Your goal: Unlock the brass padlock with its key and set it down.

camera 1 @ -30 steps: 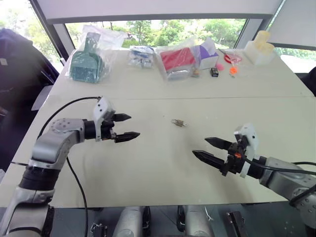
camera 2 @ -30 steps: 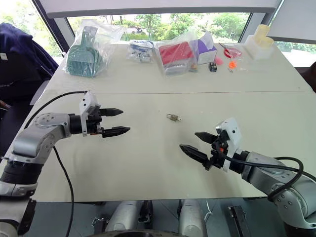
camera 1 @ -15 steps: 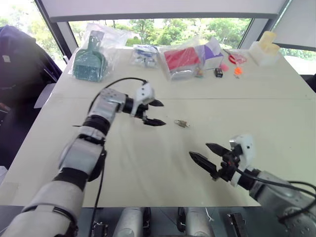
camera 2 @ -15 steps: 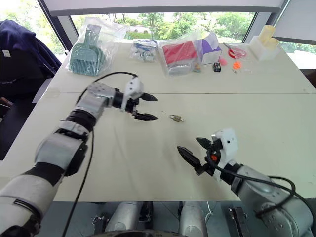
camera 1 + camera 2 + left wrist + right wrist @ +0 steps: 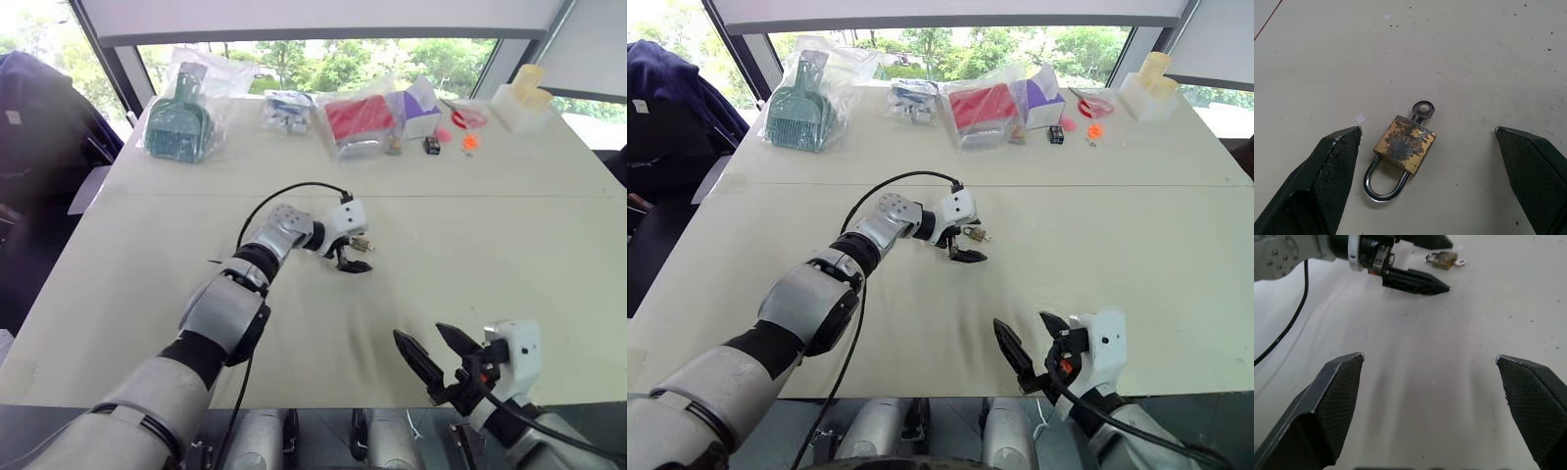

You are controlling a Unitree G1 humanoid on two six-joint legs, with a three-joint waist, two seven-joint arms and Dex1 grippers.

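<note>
The brass padlock (image 5: 1405, 144) lies flat on the pale table, its silvery shackle closed and its key (image 5: 1421, 110) stuck in the bottom of the body. My left gripper (image 5: 357, 250) is open at the table's middle, with the padlock (image 5: 361, 244) between its two spread fingers (image 5: 1334, 161), untouched. My right gripper (image 5: 439, 357) hovers open and empty near the table's front edge, well short of the lock. In the right wrist view the padlock (image 5: 1444, 259) lies beyond the left gripper's lower finger (image 5: 1413, 282).
Along the table's far side lie a bagged green scoop (image 5: 178, 125), a small clear bag (image 5: 287, 110), a bagged red box (image 5: 358, 119), a purple carton (image 5: 419, 106), a small black box (image 5: 431, 145) and a white container (image 5: 524, 96). A black cable (image 5: 284, 193) loops over my left arm.
My left arm swung right and reached out until its open fingers straddle the padlock. My right gripper drew back toward the table's front edge, still open.
</note>
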